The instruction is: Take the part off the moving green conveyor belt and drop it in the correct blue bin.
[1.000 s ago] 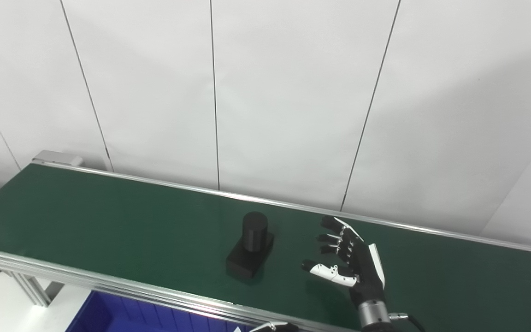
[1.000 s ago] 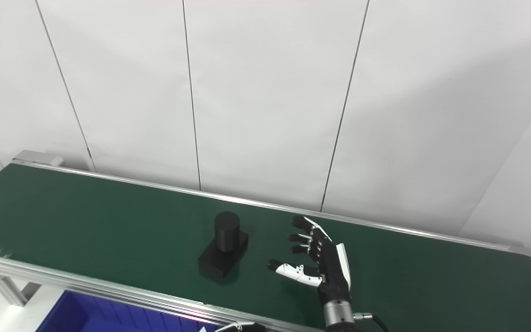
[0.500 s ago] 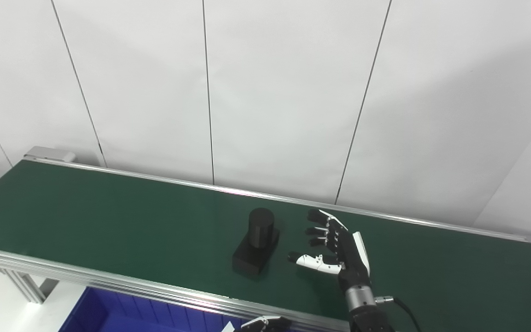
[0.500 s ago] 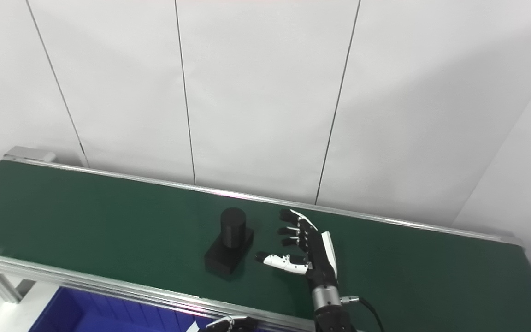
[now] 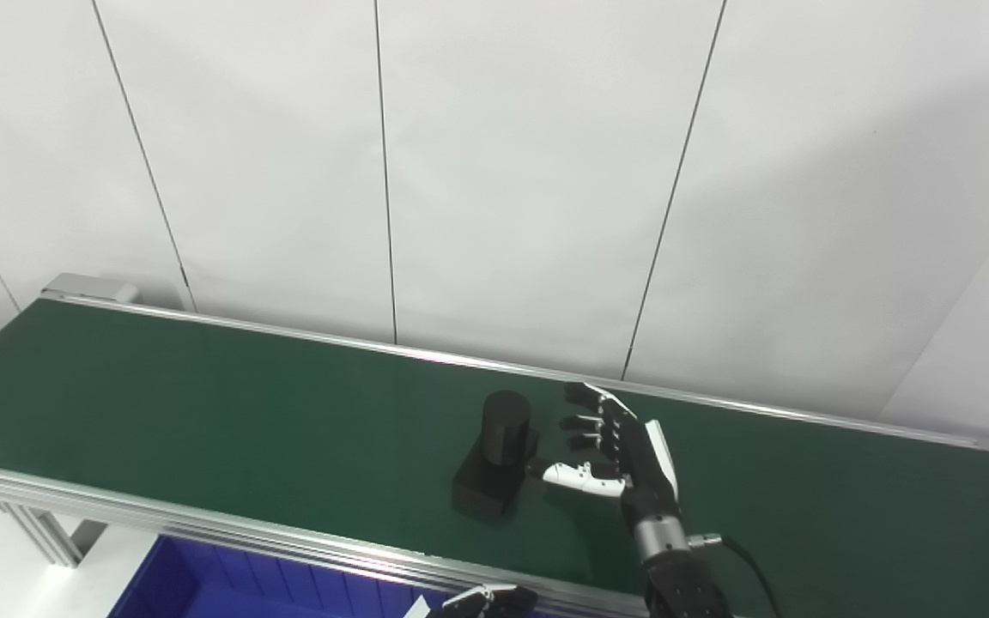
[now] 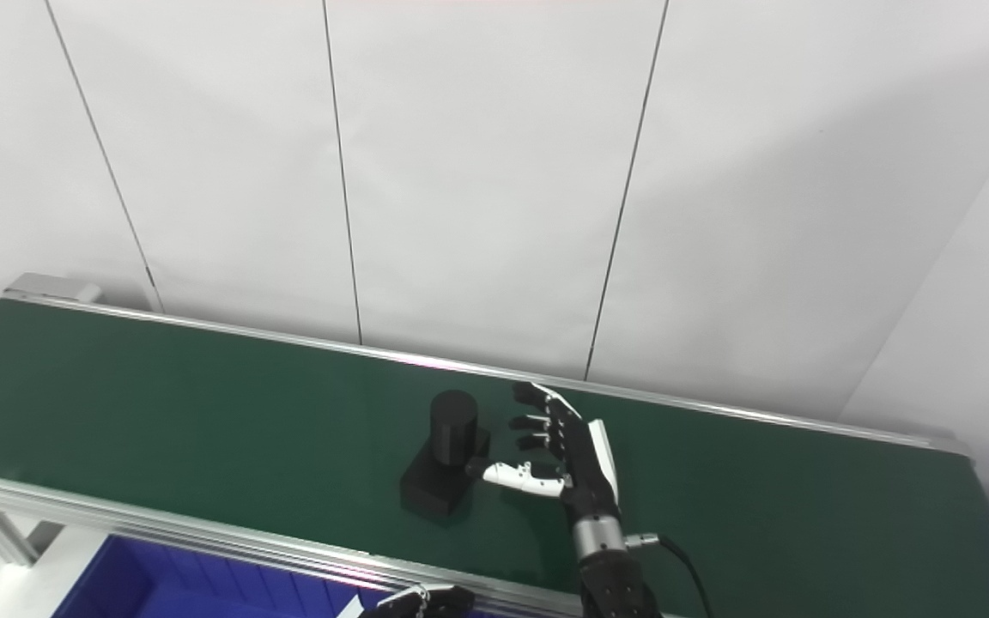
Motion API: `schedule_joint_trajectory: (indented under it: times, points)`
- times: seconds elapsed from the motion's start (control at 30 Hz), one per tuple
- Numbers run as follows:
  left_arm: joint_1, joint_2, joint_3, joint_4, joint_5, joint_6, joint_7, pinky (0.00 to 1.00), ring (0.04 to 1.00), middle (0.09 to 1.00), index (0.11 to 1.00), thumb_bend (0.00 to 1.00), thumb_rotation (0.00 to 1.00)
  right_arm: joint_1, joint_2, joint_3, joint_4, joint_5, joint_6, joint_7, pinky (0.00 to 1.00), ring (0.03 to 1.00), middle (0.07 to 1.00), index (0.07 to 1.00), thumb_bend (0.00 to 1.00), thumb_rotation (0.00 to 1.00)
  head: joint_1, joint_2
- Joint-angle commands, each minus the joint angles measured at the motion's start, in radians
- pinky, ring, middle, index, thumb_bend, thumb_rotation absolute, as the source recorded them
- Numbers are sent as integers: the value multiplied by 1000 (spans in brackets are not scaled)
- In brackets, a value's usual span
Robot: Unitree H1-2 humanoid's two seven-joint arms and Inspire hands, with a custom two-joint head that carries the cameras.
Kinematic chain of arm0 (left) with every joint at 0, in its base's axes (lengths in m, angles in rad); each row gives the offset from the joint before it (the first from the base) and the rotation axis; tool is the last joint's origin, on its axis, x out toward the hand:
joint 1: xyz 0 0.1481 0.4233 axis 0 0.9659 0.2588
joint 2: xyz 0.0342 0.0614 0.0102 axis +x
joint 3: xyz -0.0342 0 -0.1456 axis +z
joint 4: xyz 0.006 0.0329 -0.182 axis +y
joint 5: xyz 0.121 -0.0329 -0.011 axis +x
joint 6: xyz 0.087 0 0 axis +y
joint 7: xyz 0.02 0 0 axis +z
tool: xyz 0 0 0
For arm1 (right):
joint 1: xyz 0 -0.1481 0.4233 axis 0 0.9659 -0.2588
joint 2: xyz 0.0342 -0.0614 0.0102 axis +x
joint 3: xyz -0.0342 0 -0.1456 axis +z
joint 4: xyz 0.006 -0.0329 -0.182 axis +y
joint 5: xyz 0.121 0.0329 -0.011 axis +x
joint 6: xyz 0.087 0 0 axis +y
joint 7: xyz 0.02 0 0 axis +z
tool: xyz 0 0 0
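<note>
A white panelled wall backs one green belt (image 5: 203, 403) carrying one black part (image 5: 495, 468). The right hand (image 5: 623, 455), spread and empty, sits just beside it. The left hand (image 5: 482, 602) barely shows; grip unclear. One blue bin (image 5: 194, 584) sits below.

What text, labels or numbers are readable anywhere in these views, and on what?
None: no readable text in either view.
Black part: no marking visible.
Green conveyor belt and its metal rail: no print or sign.
Right hand, open beside the part: no lettering legible.
Left hand, only its edge in view: nothing legible.
Blue bin and wall panels: blank.
</note>
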Motion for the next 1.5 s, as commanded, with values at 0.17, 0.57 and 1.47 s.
schedule_joint_trajectory:
  times: [0.17, 0.57, 1.47]
  points:
    - [-95, -23, 4, 150, -22, -18, 20, 578, 710, 751, 727, 887, 88, -81, 7, 12, 47, -24, -44, -44, 563, 678, 796, 775, 943, 183, -2, -2]
    - [-18, -11, 0, -2, -13, -18, 9, 645, 748, 785, 759, 839, 28, -111, -3, 25, 80, -53, -44, -81, 555, 662, 766, 749, 978, 205, 1, -1]
    - [1, -11, 17, -39, -10, -17, -17, 685, 767, 798, 774, 801, 0, -105, -8, 35, 18, -132, 30, -130, 318, 384, 483, 536, 513, 0, -3, 9]
